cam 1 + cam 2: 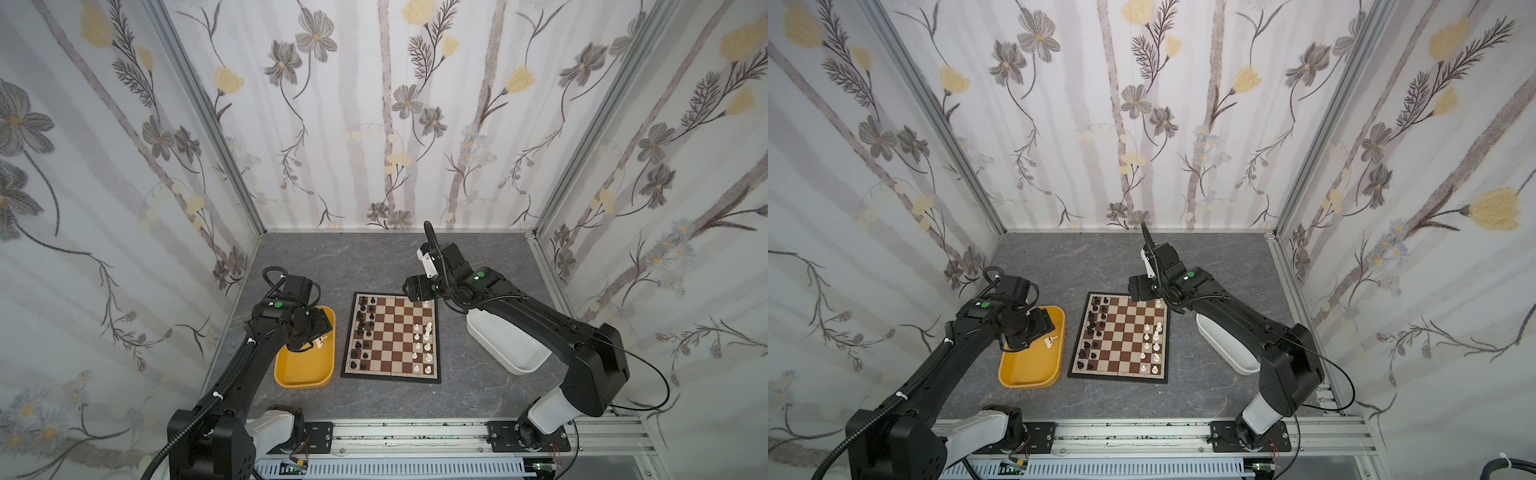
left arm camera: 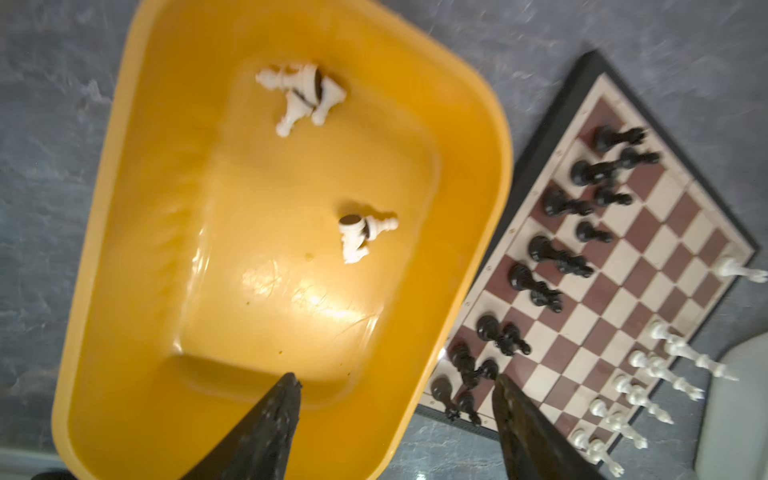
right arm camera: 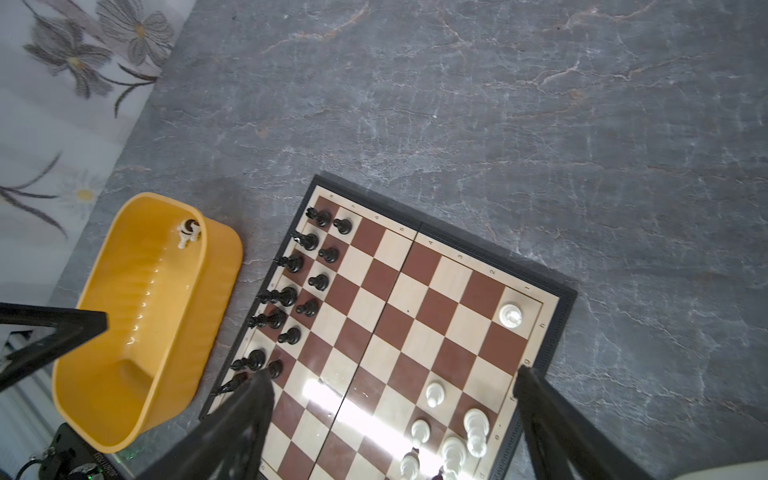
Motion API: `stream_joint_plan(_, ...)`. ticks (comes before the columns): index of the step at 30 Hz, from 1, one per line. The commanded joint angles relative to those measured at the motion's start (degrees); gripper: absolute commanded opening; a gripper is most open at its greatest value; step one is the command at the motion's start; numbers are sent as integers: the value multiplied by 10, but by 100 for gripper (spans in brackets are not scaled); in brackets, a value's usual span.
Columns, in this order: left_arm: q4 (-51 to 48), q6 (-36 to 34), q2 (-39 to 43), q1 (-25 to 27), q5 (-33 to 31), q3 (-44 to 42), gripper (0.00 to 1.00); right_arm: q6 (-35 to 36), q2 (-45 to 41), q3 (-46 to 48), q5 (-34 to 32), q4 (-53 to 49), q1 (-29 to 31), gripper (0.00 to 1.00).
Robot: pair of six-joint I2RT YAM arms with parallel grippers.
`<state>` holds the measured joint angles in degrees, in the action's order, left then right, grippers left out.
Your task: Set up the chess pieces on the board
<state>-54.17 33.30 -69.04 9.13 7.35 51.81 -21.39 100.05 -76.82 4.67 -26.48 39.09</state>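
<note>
Bottom of both top views, closest to the cam: the metal rail (image 1: 415, 432) w/ both arm bases. Just above it is the grey marble-look table (image 1: 386, 399).

The board (image 1: 392, 332) lies flat mid-frame, touching neither tub. Yellow tub (image 1: 303, 384) is just left of it, white tub (image 1: 515, 357) off to the right, partly under the right arm.

Black pieces (image 1: 361, 328) stand in two columns down the board's left side, w/ no gaps. White pieces (image 1: 424, 345) stand in two columns on the lower right side. Then there's a gap, then a lone white piece (image 3: 511, 316) in the upper right corner square.

The left wrist view shows loose white pieces (image 2: 303, 93) lying on their sides on the yellow tub's floor: a clump of three, plus two more (image 2: 361, 232) apart from it. Can't tell which types, too blurry.

Left gripper (image 2: 395, 376) hangs over the yellow tub's rim next to the board. Fingers are spread w/ nothing between them, so it's released.

Further back, the right gripper (image 3: 395, 372) hovers above the board's upper edge, pointing down. Fingers are wide apart, nothing gripped, and the lone white piece stands clear of them.

Behind all that is bare table up to the flowery wall (image 1: 374, 124).
</note>
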Motion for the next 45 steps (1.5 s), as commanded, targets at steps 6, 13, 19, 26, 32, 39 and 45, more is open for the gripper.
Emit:
stream_joint_plan(6, 18, 77, -99, -11, -71, -7, 49, 3, -33, 51, 54, 65, -1, 87)
stream_joint_plan(13, 104, 85, -165, -44, -76, -4, 44, -6, -51, 71, 70, 77, -1, 85)
stream_joint_plan(19, 146, 76, -213, -43, -33, -2, 39, -9, -65, 81, 66, 79, -2, 86)
stream_joint_plan(26, 133, 79, -223, -44, -46, -10, 32, -14, -71, 91, 68, 81, -8, 86)
stream_joint_plan(32, 111, 100, -218, -44, -40, -17, 43, -15, -75, 97, 69, 83, -14, 86)
stream_joint_plan(39, 97, 125, -176, -49, -38, -27, 53, -18, -79, 111, 78, 93, -15, 86)
stream_joint_plan(45, 106, 153, -178, -51, -34, -31, 52, -17, -82, 119, 82, 98, -16, 86)
